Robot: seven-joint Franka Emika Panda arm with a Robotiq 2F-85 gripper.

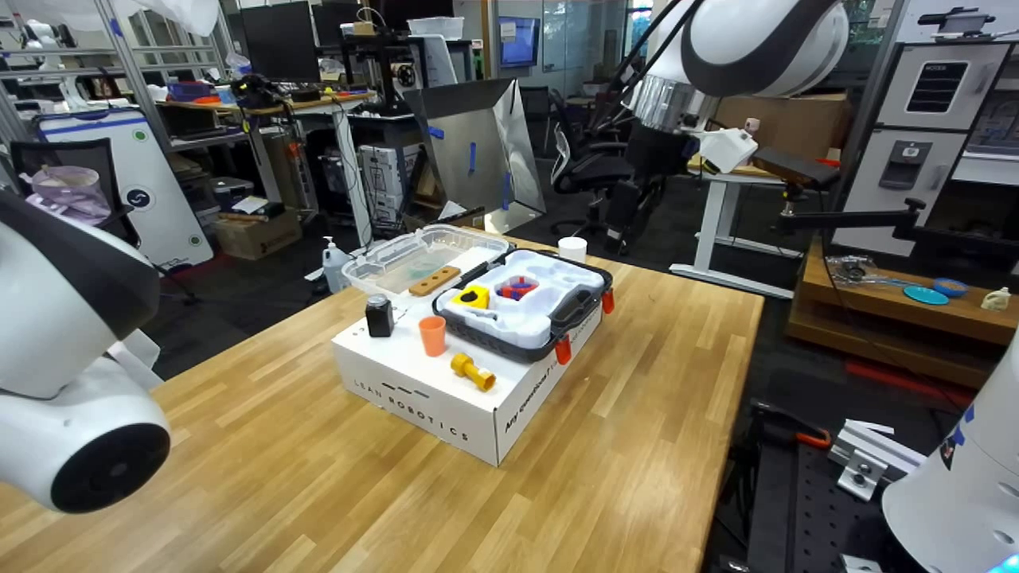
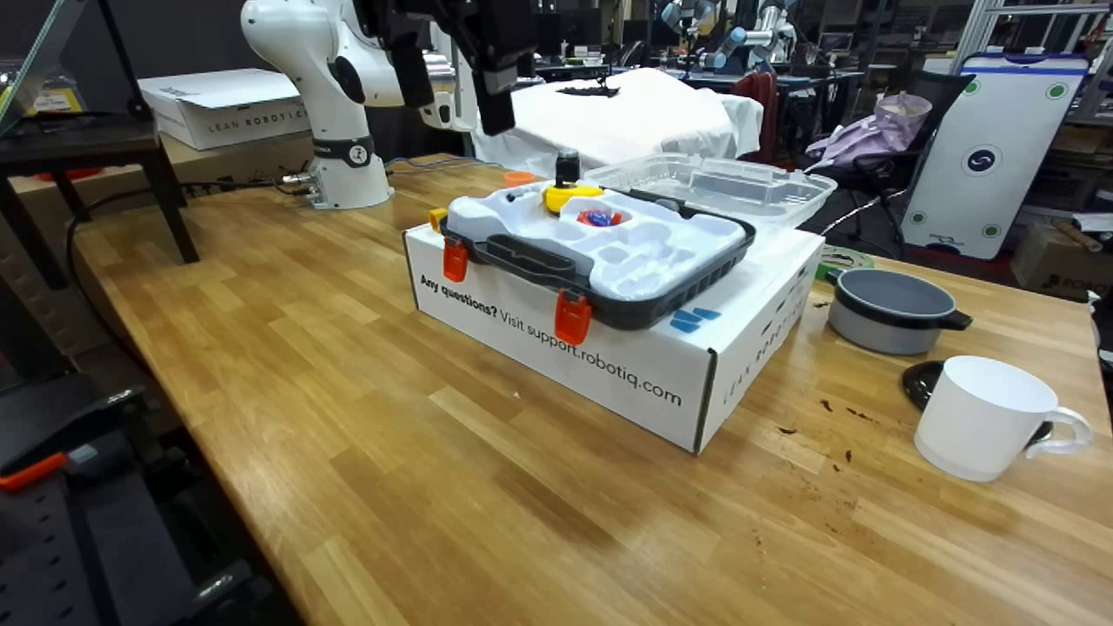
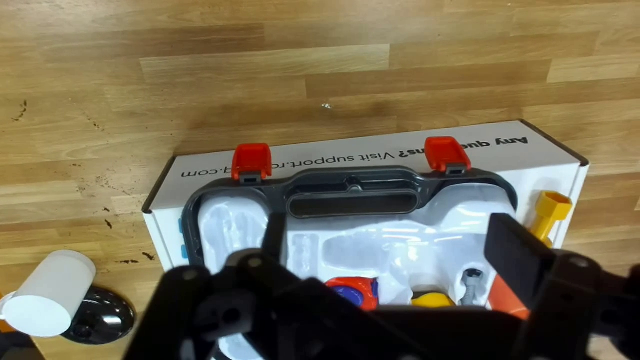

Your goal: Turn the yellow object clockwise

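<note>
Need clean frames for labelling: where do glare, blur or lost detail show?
Wrist view: the gripper looms dark and blurred up close, and glossy highlights streak the white insert; in an exterior view, the gripper's outline partly merges with the black chair behind it, though the yellow object shows plainly.
</note>
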